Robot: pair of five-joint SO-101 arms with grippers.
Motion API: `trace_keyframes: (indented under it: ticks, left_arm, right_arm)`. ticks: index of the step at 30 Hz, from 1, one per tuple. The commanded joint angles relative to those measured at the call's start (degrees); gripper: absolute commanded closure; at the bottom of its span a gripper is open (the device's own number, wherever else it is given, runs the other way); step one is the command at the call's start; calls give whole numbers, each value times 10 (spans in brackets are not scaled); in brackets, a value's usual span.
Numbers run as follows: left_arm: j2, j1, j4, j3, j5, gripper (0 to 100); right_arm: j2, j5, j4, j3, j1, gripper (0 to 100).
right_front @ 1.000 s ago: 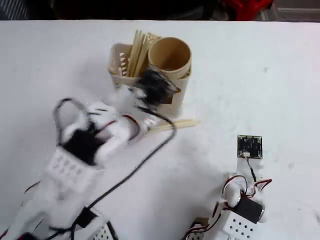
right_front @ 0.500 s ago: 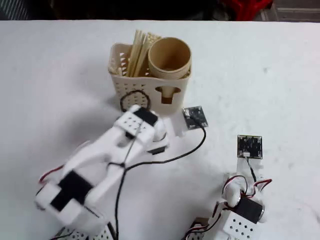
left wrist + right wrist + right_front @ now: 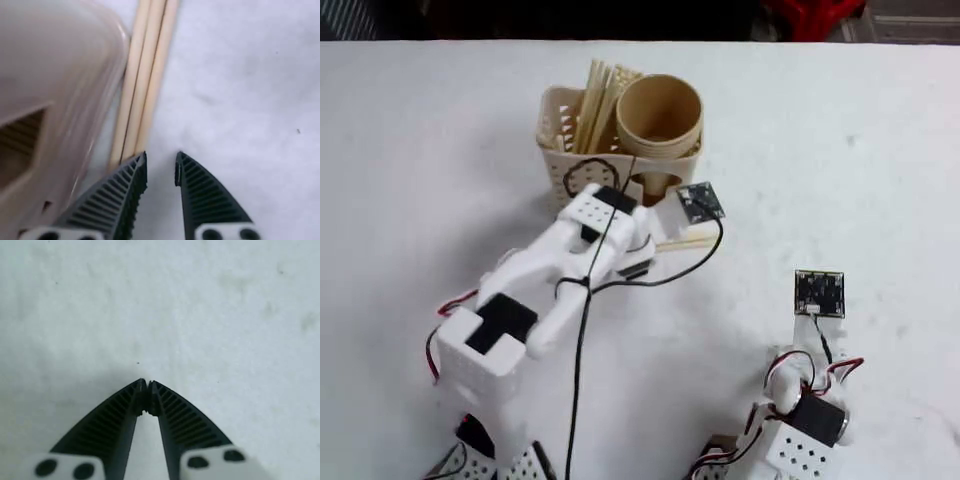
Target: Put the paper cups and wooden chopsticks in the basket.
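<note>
A cream plastic basket (image 3: pixel 565 105) stands at the back of the white table, holding a bundle of wooden chopsticks (image 3: pixel 600 100) and a tan paper cup (image 3: pixel 660 115). A few loose chopsticks (image 3: pixel 688 241) lie on the table along the basket's front wall. My left arm (image 3: pixel 590 235) is stretched to that spot. In the left wrist view my left gripper (image 3: pixel 161 162) is slightly open with nothing in it, its tips at the near ends of the chopsticks (image 3: pixel 147 75) beside the basket wall (image 3: pixel 55 100). My right gripper (image 3: pixel 145 386) is shut and empty over bare table.
The right arm (image 3: pixel 805 420) rests at the front right edge, its small camera board (image 3: pixel 818 292) pointing over the table. A black cable (image 3: pixel 582 340) runs along the left arm. Open white table lies to the right of the basket.
The left arm drew back from the basket, then came forward to the basket's front. The loose chopsticks, hidden half a second ago, show again beside its wrist.
</note>
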Motion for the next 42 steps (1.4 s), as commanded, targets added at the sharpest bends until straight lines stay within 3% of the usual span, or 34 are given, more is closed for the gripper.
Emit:
trace_keyframes:
  ticks: [1, 8, 13, 18, 24, 42]
  left_arm:
    - [3, -18, 7, -22, -3, 895]
    - [-100, -14, 25, 17, -1, 895]
    - [-194, -23, -73, 122, 52, 895]
    - [-197, -64, -164, 157, 113, 895]
    - [-119, -81, -156, 105, 167, 895]
    - [-89, -60, -97, 102, 152, 902]
  right_arm:
    - [-10, -4, 1, 5, 3, 981]
    - [-10, -4, 1, 5, 3, 981]
    - [-10, -4, 1, 5, 3, 981]
    - [-10, -4, 1, 5, 3, 981]
    - [-10, -4, 1, 5, 3, 981]
    - [-10, -4, 1, 5, 3, 981]
